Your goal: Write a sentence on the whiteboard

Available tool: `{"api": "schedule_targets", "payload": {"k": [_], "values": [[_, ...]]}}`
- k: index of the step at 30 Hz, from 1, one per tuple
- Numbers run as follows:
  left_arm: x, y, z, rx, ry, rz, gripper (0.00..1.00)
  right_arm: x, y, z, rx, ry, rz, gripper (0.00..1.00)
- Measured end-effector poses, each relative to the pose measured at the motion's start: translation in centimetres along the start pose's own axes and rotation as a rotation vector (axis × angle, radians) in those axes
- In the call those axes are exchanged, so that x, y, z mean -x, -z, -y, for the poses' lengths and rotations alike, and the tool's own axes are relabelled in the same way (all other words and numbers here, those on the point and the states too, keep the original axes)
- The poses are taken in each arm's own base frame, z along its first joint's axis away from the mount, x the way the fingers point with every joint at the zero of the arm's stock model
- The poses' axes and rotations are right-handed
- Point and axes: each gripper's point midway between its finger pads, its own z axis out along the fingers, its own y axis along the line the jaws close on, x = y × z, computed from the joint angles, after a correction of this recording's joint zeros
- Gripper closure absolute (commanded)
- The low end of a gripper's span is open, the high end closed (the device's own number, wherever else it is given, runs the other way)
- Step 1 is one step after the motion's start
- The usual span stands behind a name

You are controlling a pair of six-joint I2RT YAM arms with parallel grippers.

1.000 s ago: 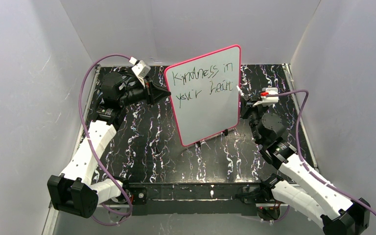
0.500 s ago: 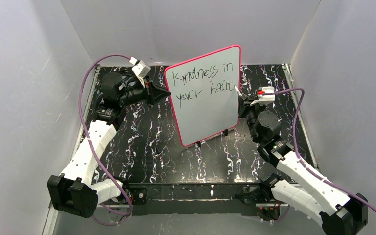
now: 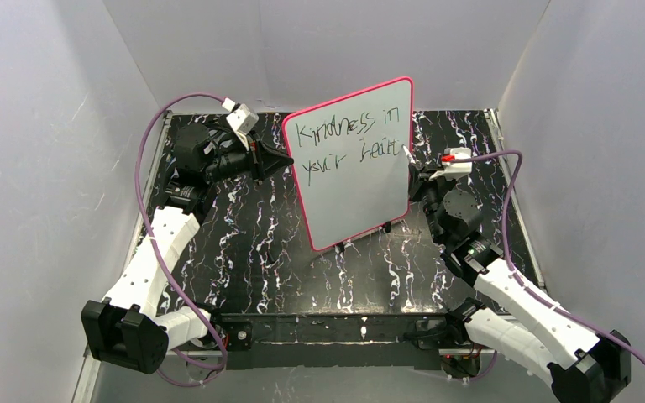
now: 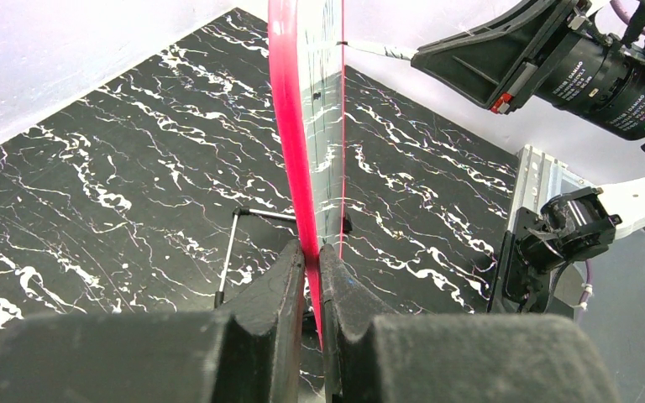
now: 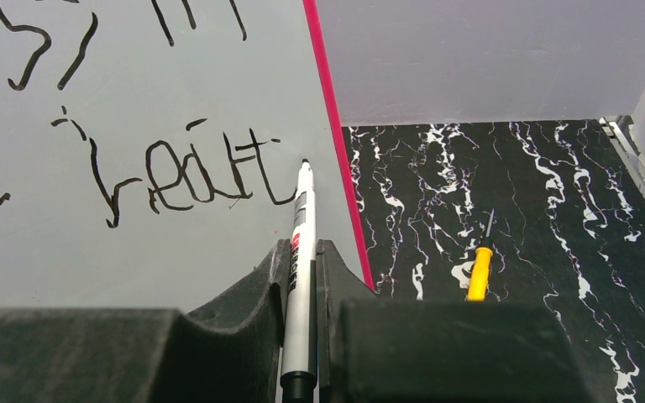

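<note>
The whiteboard (image 3: 354, 197) stands upright on the dark marbled table, pink-red frame all round. The sentence (image 3: 348, 141) fills its upper half in two dark handwritten lines. My left gripper (image 3: 289, 159) is shut on the board's left edge; the left wrist view shows the red frame (image 4: 290, 126) pinched between the fingertips of this gripper (image 4: 312, 250). My right gripper (image 5: 304, 245) is shut on a white marker (image 5: 303, 210). Its black tip sits at the board (image 5: 134, 235), just right of the last letter of the sentence (image 5: 189, 172) and close to the right frame.
A yellow-handled tool (image 5: 479, 267) lies on the table (image 5: 537, 210) right of the board. The board's thin wire stand (image 4: 233, 243) and small black feet rest on the table behind it. Grey walls enclose the table on three sides.
The right arm has shifted a little left toward the board, bringing the marker tip closer to the last word. The left gripper and the board have not moved.
</note>
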Motion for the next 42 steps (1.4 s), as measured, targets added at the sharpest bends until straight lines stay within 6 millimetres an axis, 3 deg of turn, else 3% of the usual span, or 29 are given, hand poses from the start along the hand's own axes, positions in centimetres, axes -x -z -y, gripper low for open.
{"api": "schedule_targets", "payload": {"k": [9, 14, 18, 21, 24, 30, 36, 40, 42], "values": [[0.0, 0.0, -0.6, 0.038, 0.01, 0.002, 0.97, 0.3, 0.9, 0.4, 0.0, -0.016, -0.006, 0.99], [0.0, 0.1, -1.0, 0.073, 0.013, 0.006, 0.77, 3.0, 4.2, 1.8, -0.003, -0.082, 0.05, 0.99], [-0.8, 0.1, -1.3, 0.09, 0.031, -0.01, 0.51, 4.3, 6.4, 2.8, -0.002, -0.129, 0.076, 0.99], [-1.0, 0.1, -1.4, 0.096, 0.042, -0.016, 0.34, 3.9, 7.2, 3.0, -0.003, -0.129, 0.039, 0.99], [-1.3, 0.2, -1.5, 0.105, 0.042, -0.019, 0.23, 2.8, 7.6, 3.0, 0.001, -0.117, -0.024, 0.99], [-1.7, 1.4, -1.2, 0.154, 0.029, -0.014, 0.18, 1.1, 8.6, 2.9, 0.019, -0.115, -0.127, 0.95], [-2.2, 4.4, 0.5, 0.241, 0.039, 0.014, 0.17, -0.2, 10.2, 3.7, 0.001, -0.129, -0.186, 0.91], [-4.9, 6.7, 0.4, 0.372, 0.137, -0.012, 0.17, -0.3, 11.2, 4.2, -0.002, -0.147, -0.187, 0.92], [-7.3, 7.9, -0.3, 0.469, 0.221, -0.054, 0.18, -0.2, 11.4, 4.3, -0.005, -0.159, -0.185, 0.93]]}}
